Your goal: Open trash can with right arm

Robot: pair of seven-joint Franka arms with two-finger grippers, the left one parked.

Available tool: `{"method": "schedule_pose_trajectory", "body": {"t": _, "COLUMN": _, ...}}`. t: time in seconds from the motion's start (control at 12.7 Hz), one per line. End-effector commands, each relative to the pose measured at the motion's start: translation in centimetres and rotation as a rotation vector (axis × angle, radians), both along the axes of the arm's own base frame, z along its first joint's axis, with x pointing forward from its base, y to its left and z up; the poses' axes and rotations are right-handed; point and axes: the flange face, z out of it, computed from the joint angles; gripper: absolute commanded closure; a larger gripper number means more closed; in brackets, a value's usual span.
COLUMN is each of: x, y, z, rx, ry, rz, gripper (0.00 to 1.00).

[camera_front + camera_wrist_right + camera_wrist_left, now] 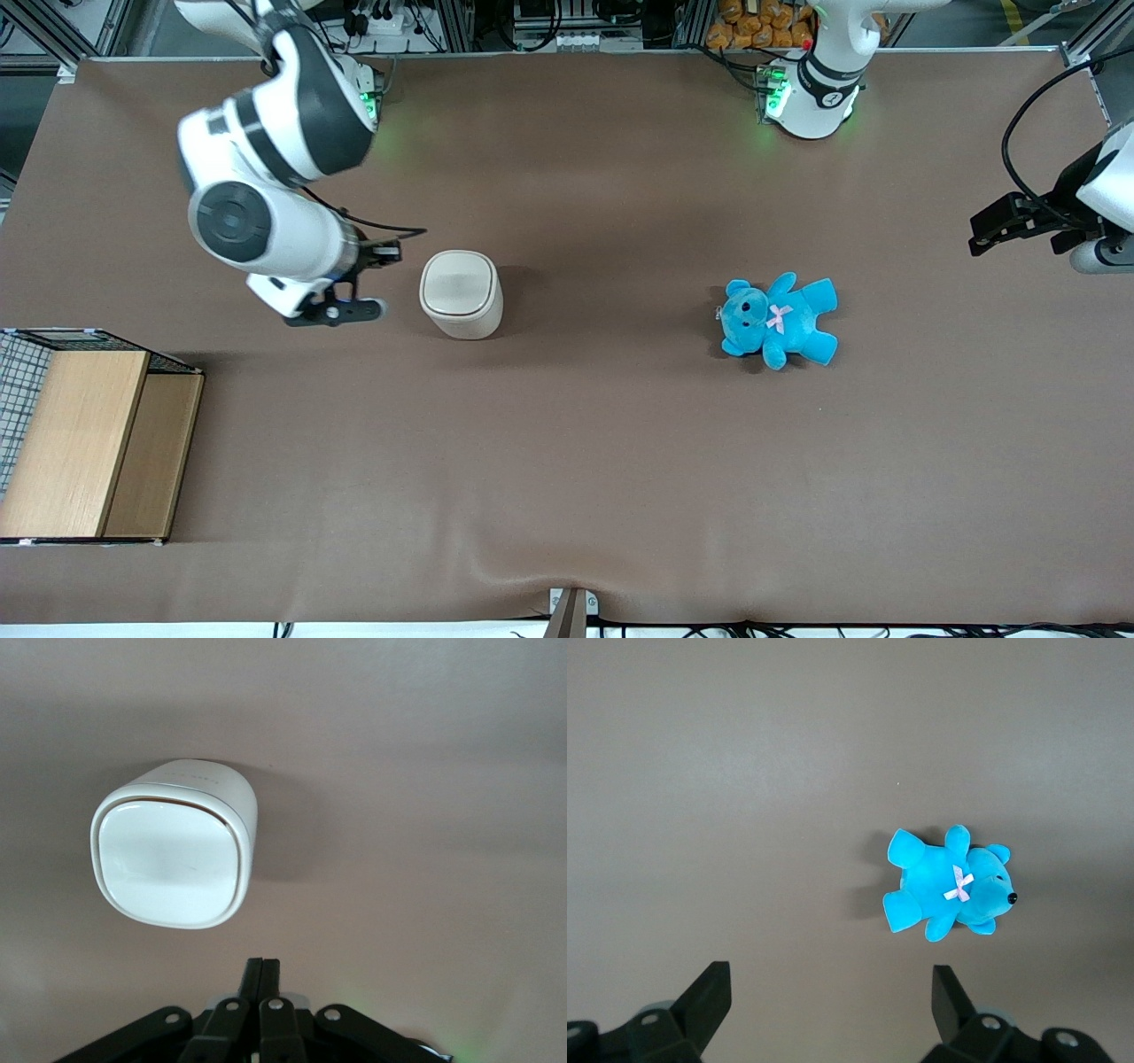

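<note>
The trash can is a small cream-white bin that stands upright on the brown table with its flip lid down. It also shows in the right wrist view, where a thin brown line runs round the lid. The right arm reaches over the table at the working arm's end. Its black gripper hangs higher than the can, off to one side of it, touching nothing. In the right wrist view the gripper has its two fingers pressed together, empty.
A blue teddy bear lies on the table toward the parked arm's end, also in the left wrist view. A wooden box with wire mesh stands at the working arm's end, nearer the front camera than the gripper.
</note>
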Motion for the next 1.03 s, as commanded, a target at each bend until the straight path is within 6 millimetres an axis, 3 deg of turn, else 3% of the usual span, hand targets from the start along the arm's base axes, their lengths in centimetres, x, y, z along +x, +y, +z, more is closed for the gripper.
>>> {"method": "schedule_pose_trajectory", "body": {"t": 0.0, "x": -1.6, "y": 2.1, "z": -4.0, "rx": -0.017, "ry": 0.007, "rz": -0.020, "gripper": 1.00}}
{"method": "schedule_pose_trajectory", "body": {"t": 0.32, "x": -2.5, "y": 4.0, "z": -8.8, "rx": -0.017, "ry": -0.012, "rz": -0.024, "gripper": 1.00}}
{"method": "schedule_pose_trajectory", "body": {"t": 0.95, "x": -2.4, "y": 4.5, "z": -12.3, "rx": -0.025, "ry": 0.005, "rz": -0.026, "gripper": 1.00}}
